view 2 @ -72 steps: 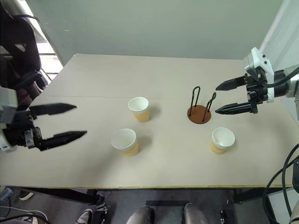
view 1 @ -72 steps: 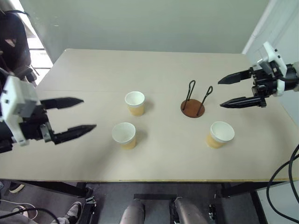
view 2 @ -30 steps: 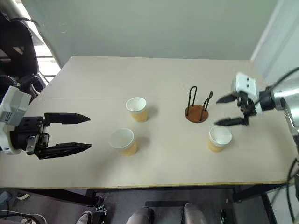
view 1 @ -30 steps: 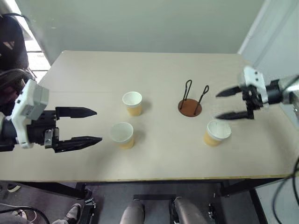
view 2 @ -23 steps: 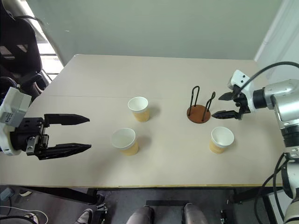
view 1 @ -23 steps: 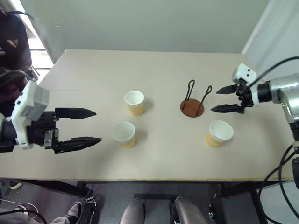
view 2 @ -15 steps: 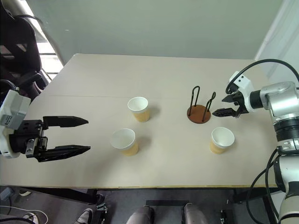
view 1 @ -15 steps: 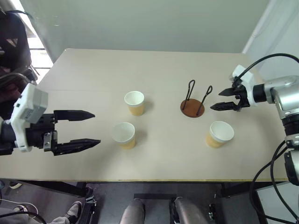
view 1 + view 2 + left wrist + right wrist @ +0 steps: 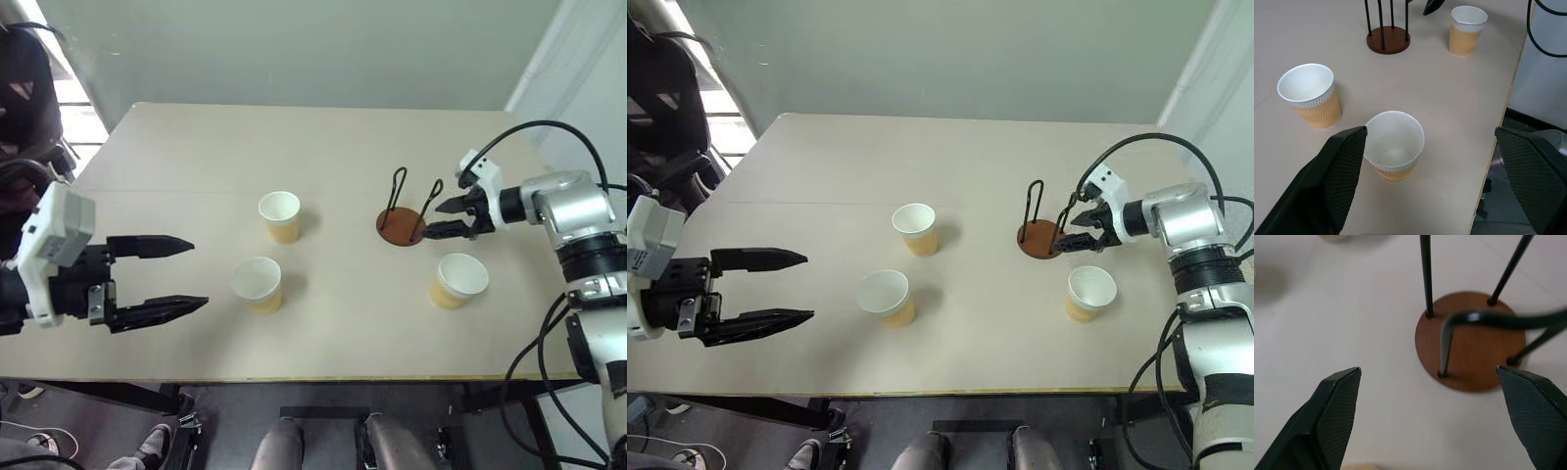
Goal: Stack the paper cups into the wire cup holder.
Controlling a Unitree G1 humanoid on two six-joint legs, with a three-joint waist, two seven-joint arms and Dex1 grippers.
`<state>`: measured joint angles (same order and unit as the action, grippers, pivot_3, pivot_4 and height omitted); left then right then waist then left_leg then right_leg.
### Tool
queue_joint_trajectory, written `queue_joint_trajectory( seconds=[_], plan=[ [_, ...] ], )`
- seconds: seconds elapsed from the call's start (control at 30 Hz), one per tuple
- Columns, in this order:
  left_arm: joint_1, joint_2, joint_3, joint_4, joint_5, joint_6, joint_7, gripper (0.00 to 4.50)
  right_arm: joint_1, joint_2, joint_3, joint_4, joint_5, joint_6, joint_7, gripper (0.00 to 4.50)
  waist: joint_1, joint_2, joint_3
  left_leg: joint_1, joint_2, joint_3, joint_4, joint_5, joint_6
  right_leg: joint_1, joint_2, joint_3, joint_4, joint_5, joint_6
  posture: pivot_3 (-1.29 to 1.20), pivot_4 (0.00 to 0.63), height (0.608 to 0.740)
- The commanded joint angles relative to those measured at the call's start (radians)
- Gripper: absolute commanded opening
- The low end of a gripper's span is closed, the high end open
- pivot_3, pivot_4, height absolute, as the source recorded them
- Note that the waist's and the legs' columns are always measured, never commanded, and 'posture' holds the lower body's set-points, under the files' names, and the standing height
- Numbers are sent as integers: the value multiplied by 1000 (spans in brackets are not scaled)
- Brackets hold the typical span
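Observation:
Three tan paper cups with white insides stand upright on the table: one (image 9: 279,215) mid-left, one (image 9: 258,284) nearer the front, one (image 9: 458,281) at the front right. Between them stands the wire cup holder (image 9: 402,223), a rust-brown disc with two black wire loops and no cup in it. My right gripper (image 9: 433,219) is open just right of the holder, its fingertips close to the base; its wrist view looks down on the base (image 9: 1474,342). At the left edge my left gripper (image 9: 198,271) is open and holds nothing, pointing toward the nearer cup (image 9: 1394,146).
The beige table (image 9: 294,147) has its front edge close below the cups and a wall behind it. A dark chair (image 9: 24,88) stands off the table's left end. A black cable (image 9: 534,132) loops over my right arm.
My right gripper has rolled, dropped lower and moved left, from beside the right-hand cup to the holder's right side. The left gripper has moved a little toward the front and right, open.

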<state>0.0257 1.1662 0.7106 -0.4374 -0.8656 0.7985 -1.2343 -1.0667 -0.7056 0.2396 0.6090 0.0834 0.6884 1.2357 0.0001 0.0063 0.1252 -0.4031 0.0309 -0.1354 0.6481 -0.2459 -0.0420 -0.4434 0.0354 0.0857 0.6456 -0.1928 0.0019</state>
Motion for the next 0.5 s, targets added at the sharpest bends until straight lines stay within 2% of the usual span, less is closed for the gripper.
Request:
queue_joint_trajectory(
  seconds=[0.03,0.3,0.37,0.43,0.5],
  plan=[
    [-8,-3,56,-25,-24,9,10,4500,-41,23,-49,39,6,-8,-49,4480,0,0,0,0,0,0,0,0,0,0,0,0,0,-1,-1,0,150,740],
    [-24,-14,94,-19,-18,-7,48,4500,-57,69,-66,80,8,-17,-81,4480,3,0,0,0,0,0,0,0,0,0,0,0,0,-1,-2,0,150,740],
    [-38,-20,94,-8,-6,-12,84,4500,-55,72,-66,81,8,-19,-82,4108,3,0,0,0,0,0,0,0,0,0,0,0,0,0,-2,0,150,740],
    [-35,-24,89,-12,11,-22,92,4500,-55,74,-66,85,8,-22,-85,3554,2,0,0,0,0,0,0,0,0,0,0,0,0,0,-2,0,150,740],
    [-31,-27,80,-13,28,-29,109,4500,-57,78,-67,90,7,-27,-90,2796,1,0,0,0,0,0,0,0,0,0,0,0,0,0,-2,0,150,740]
  ],
)
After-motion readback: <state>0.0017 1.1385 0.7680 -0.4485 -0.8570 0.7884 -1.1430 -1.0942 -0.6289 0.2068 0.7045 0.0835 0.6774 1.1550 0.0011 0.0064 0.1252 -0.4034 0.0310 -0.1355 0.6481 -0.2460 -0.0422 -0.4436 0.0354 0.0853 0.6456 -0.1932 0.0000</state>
